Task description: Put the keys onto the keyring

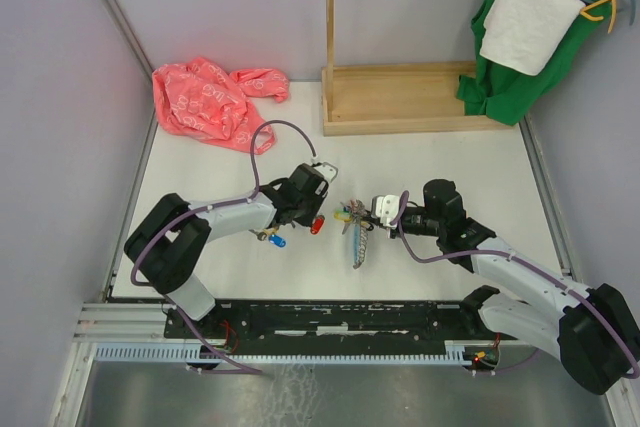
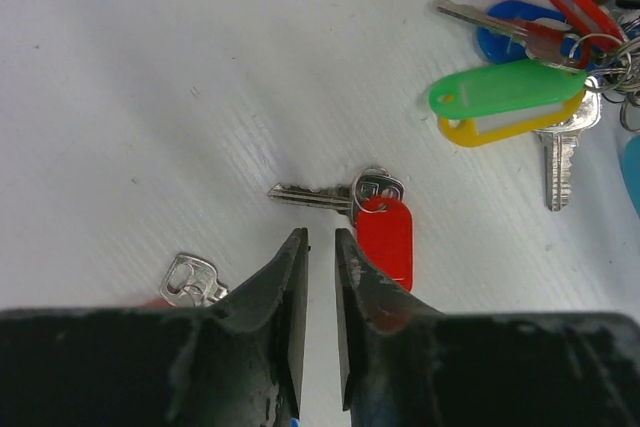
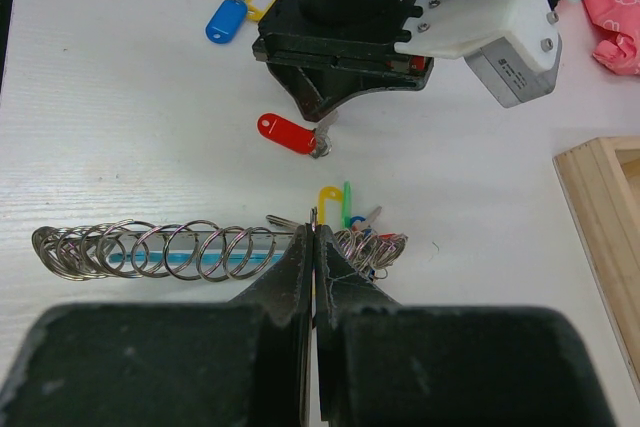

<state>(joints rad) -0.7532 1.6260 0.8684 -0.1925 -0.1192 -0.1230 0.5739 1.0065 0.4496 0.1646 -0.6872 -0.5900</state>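
- Blue-tagged key [image 3: 226, 19]: loose on the counter [image 1: 450, 157], nearest the near edge and left of centre, with a yellow tag beside it. Not yet threaded; leave it for a later pass.
- Keyring [image 3: 170, 252]: a coil of wire loops over a light-blue sleeve. It is held up above mid-counter, one end toward the near edge. Tagged keys [image 2: 505, 90] already hang at its far end.
- Right pincer [image 3: 314, 232]: fingers pressed together, apparently pinching the keyring's wire between the coil and the hung keys. It should hold firm so the ring cannot skid during threading.
- Red-tagged key [image 2: 383, 237]: flat on the counter just left of the keyring, blade pointing away from the ring. This is the piece in hand.
- Left pincer [image 2: 320, 237]: hovering over the red-tagged key, fingers parted by a slim gap with nothing between them. It should probably spread wider before descending. A grip on the tag or metal head would leave the small split ring free to meet the wire. Slippery plastic may twist.
- Wooden frame [image 1: 400, 97] and pink bag [image 1: 205, 97]: along the far edge, well apart from the work.
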